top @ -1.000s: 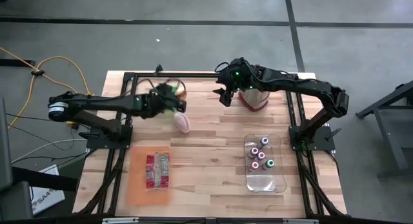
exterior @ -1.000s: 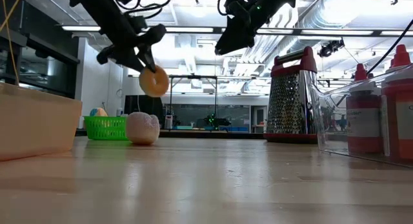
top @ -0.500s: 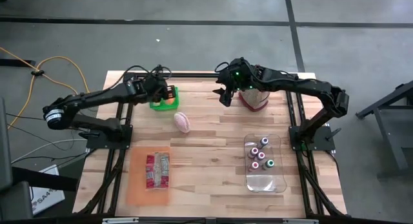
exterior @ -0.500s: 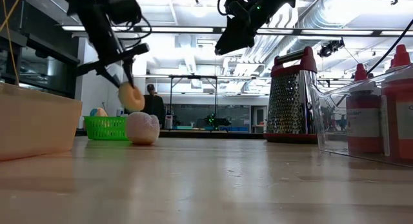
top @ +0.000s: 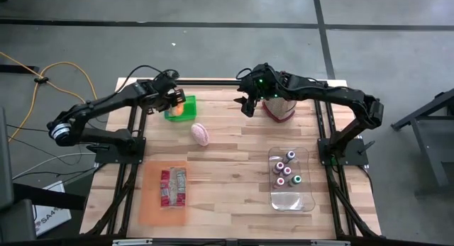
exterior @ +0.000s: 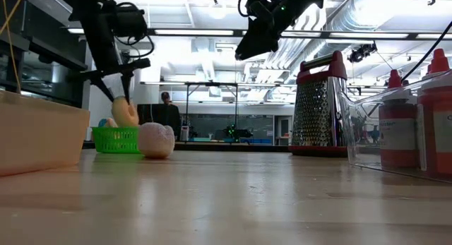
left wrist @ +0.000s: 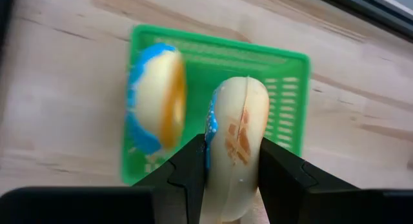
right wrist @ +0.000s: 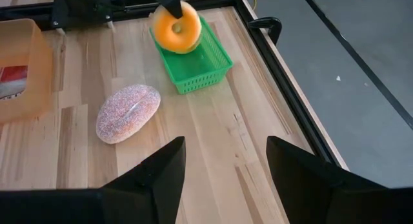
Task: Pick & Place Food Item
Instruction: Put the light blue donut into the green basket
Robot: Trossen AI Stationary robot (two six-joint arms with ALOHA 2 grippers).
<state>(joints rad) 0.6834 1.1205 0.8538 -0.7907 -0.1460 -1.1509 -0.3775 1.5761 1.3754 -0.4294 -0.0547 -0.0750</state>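
My left gripper [top: 175, 100] is shut on a ring donut [right wrist: 176, 27] with an orange face, and holds it over the green basket [top: 180, 111] at the table's far left. In the left wrist view the held donut [left wrist: 235, 137] shows edge-on. Beside it, a second donut with blue icing [left wrist: 155, 98] lies in the basket [left wrist: 284, 88]. A pink sprinkled bun [top: 201, 134] rests on the table to the right of the basket. My right gripper [top: 248, 104] hangs open in the air near the far middle, holding nothing. My left gripper pinches the donut across its two flat faces [left wrist: 222, 156], one finger [left wrist: 187, 175] on each face. The fingers come slanting down from above. The donut stands on edge below them [exterior: 126, 112], its lower rim about level with the basket's rim; whether it touches the basket I cannot tell.
A metal grater with red trim [top: 279, 108] stands at the far right. A clear bin of bottles [top: 289, 179] sits at the near right. An orange tray with a packaged item [top: 164, 193] is at the near left. Bare wood lies in the middle.
My left gripper has carried the donut from above the pink bun toward the table's left and far edge. It now hangs over the green basket, a little lower. The wrist has rolled, turning the donut about. The right arm has kept still.
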